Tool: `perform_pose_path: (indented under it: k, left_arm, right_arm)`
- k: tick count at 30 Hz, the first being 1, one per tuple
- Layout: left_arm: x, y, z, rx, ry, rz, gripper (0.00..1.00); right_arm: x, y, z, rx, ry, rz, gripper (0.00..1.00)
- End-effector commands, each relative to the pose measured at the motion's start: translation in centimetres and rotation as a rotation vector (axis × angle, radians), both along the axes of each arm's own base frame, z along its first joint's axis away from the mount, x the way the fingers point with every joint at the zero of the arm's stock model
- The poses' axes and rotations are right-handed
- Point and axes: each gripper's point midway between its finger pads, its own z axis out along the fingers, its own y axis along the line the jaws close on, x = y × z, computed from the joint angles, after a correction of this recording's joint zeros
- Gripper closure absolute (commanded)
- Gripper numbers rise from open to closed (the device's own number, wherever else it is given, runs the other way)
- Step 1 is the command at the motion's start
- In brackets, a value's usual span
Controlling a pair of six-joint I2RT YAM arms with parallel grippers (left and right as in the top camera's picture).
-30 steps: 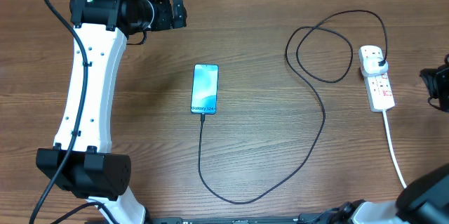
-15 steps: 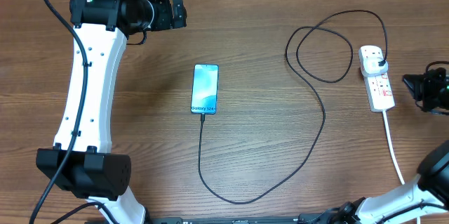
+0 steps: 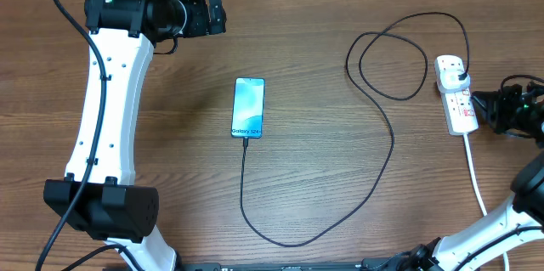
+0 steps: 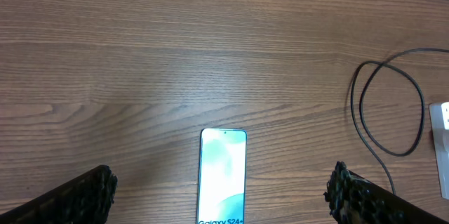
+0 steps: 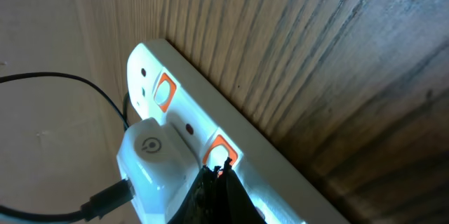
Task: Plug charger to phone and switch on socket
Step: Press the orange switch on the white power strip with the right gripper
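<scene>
The phone [image 3: 248, 107] lies flat at mid-table, screen up; it also shows in the left wrist view [image 4: 223, 175]. The charger cable [image 3: 387, 148] runs from the phone's lower end, loops across the table and ends at the socket [image 3: 459, 101], a white power strip. My left gripper [image 3: 214, 12] is open and empty, held high beyond the phone [image 4: 221, 185]. My right gripper [image 3: 478, 101] is shut, and its tips [image 5: 223, 171] touch an orange switch [image 5: 219, 150] on the socket [image 5: 280, 182], beside a white adapter [image 5: 151, 161] with the black cable in it.
A second orange switch [image 5: 164, 90] sits farther along the strip. The strip's white cord [image 3: 478, 186] runs toward the table's front right. The cable's loop [image 3: 391, 59] lies left of the strip. My left arm [image 3: 106, 110] stands along the left side.
My right gripper has moved left from the table's right edge up to the power strip. The left arm, phone and cable have not moved.
</scene>
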Motion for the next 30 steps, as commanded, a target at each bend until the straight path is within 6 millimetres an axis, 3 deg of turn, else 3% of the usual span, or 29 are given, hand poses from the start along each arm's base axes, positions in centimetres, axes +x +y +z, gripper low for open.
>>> perform_pose_path:
  k: [1, 13, 30]
  left_arm:
    - [0.1, 0.1, -0.5, 0.007, 0.011, 0.006, 0.00]
    - [0.1, 0.1, -0.5, 0.007, 0.011, 0.006, 0.00]
    - [0.1, 0.1, -0.5, 0.007, 0.011, 0.006, 0.00]
  right_arm:
    - [0.9, 0.0, 0.2, -0.005, -0.024, 0.012, 0.96]
    - [2.2, 1.0, 0.2, -0.034, -0.030, 0.027, 0.96]
    - [1.9, 2.7, -1.3, -0.027, 0.026, 0.033, 0.96]
